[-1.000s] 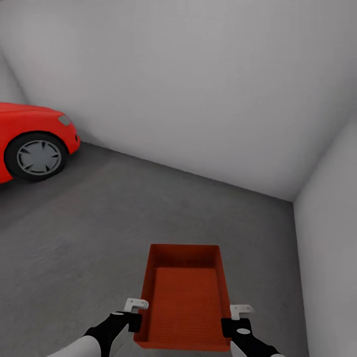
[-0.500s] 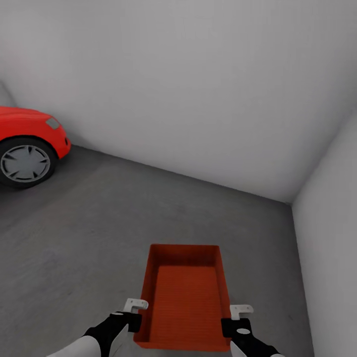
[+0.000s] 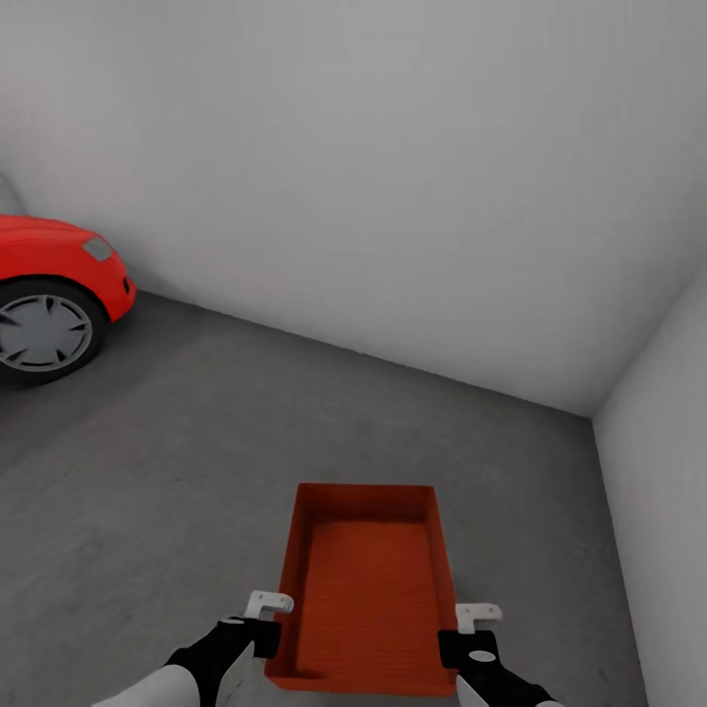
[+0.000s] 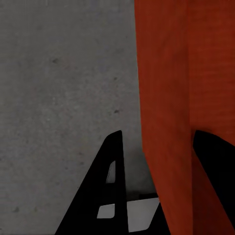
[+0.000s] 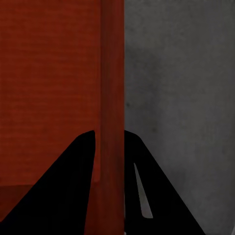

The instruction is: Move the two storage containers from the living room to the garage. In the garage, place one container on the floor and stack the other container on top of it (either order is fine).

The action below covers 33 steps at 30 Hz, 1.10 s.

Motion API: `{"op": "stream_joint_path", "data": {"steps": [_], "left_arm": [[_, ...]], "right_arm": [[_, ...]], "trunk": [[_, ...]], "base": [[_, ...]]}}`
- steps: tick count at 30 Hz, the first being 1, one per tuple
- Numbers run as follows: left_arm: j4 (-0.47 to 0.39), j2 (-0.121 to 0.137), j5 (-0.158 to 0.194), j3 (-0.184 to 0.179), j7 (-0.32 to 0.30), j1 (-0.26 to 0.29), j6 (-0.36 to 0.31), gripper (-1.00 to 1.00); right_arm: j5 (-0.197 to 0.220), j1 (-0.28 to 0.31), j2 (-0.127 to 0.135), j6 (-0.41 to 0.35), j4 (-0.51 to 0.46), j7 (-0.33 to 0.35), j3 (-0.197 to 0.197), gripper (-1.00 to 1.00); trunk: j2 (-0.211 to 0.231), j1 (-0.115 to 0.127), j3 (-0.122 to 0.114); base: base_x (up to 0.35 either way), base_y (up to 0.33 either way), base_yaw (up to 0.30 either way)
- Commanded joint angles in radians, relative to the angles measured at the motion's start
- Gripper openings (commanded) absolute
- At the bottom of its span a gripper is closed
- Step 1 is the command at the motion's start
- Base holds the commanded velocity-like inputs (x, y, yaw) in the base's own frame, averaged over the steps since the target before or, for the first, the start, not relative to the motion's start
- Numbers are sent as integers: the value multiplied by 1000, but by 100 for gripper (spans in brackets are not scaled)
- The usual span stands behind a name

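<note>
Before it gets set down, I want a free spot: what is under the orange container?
Below the container, held by the left claw and right claw, the wrist views show bare grey concrete floor beside its walls. The patch directly beneath its base is covered.

We see bare concrete floor (image 3: 245, 432) open ahead and to the left of the held storage container (image 3: 365, 589). Obstacles: red car (image 3: 49, 295) at far left, well apart; back wall (image 3: 393, 196) beyond the open floor; side wall (image 3: 668, 491) near on the right, leaving a narrow strip of floor beside the container.
</note>
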<state>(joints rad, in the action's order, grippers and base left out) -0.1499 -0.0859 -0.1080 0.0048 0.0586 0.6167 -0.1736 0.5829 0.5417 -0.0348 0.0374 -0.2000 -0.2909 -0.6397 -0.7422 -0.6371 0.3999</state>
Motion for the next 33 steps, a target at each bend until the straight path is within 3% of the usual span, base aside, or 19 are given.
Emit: {"op": "stream_joint_path", "data": {"steps": [1, 25, 33], "left_arm": [[-2, 0, -18, 0, 4, 0, -6, -100], [-2, 0, -19, 0, 4, 0, -6, -100], [-2, 0, -18, 0, 4, 0, -6, -100]], "right_arm": [[5, 1, 0, 6, 1, -5, 2, -100], [5, 1, 0, 6, 1, -5, 2, -100], [6, 1, 0, 6, 1, -5, 2, -100]], "trunk": [[-1, -1, 1], [-1, -1, 1], [-1, -1, 1]], "base": [[322, 71, 0], [322, 54, -2], [322, 0, -170]]}}
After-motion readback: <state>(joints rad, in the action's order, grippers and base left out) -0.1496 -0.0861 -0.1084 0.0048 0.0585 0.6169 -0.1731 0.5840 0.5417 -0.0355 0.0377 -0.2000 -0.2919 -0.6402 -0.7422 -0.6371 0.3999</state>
